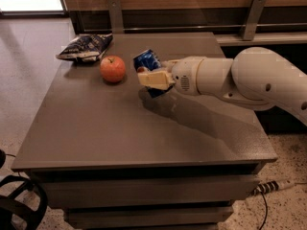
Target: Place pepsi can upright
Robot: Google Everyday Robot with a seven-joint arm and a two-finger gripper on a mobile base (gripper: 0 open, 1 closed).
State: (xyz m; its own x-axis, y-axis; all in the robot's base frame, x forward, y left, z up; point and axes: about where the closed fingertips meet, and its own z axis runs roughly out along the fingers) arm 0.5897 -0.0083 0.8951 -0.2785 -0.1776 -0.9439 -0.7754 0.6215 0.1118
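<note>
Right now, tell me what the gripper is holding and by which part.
The gripper, just right of the round red apple, has its jaws shut on the tilted small blue cylindrical metal pepsi can, gripping its side wall.

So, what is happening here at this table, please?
A robot arm reaches in from the right, and its gripper is shut on a blue can. The can is tilted and held low over the table, not yet standing upright. An apple lies close beside it, and a snack bag sits at the far corner.
</note>
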